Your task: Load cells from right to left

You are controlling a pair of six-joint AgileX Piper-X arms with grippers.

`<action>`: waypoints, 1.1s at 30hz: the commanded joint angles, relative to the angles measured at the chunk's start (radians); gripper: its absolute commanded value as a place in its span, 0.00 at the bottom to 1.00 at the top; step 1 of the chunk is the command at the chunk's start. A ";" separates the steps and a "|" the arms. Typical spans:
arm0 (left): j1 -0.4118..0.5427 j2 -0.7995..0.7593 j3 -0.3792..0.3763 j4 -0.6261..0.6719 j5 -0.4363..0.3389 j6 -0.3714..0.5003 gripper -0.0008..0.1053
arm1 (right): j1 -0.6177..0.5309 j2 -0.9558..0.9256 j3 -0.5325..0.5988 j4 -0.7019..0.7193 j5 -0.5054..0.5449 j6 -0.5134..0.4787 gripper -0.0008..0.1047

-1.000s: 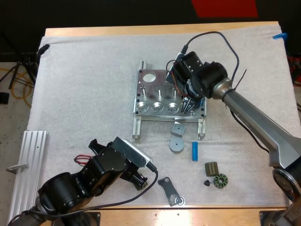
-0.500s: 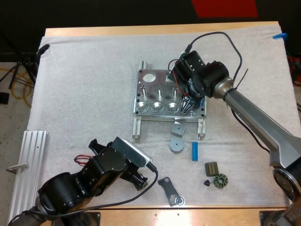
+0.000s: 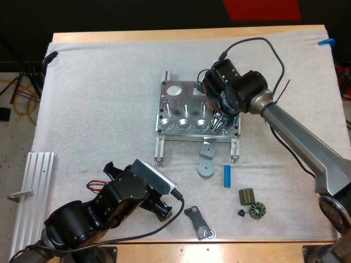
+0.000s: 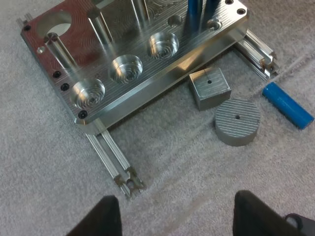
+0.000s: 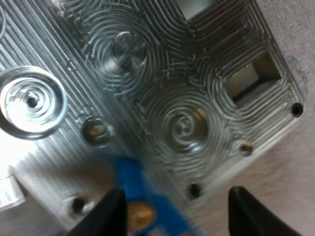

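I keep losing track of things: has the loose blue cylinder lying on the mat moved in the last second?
No. The blue cylinder lies where it did, just right of the round grey disc, in front of the metal fixture.

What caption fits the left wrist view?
Left gripper, jaws apart, facing the metal fixture; grey block, ribbed disc and blue cylinder lie beside it.

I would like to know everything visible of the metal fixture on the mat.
The metal fixture is a silvery machined block, aluminium by its look, with circular tool marks. It lies flat on the white mat, carried on two slotted rails that stick out at its near side. A round hole sits in its far left corner, short posts stand mid-plate, and three round pockets along the near edge are empty. At its near right corner the right gripper hovers with something blue.
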 commanded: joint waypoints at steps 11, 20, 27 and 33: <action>0.000 -0.004 -0.004 -0.002 -0.001 0.003 0.48 | 0.003 -0.050 0.010 0.016 -0.047 0.003 0.45; 0.000 -0.004 -0.004 -0.002 -0.001 0.003 0.48 | 0.003 -0.088 0.010 -0.040 0.018 -0.005 0.45; 0.000 -0.004 -0.004 -0.002 -0.001 0.003 0.48 | 0.003 -0.040 0.010 -0.055 0.018 -0.005 0.45; 0.000 -0.004 -0.004 -0.002 -0.001 0.003 0.48 | 0.003 -0.011 0.010 -0.063 0.026 -0.005 0.45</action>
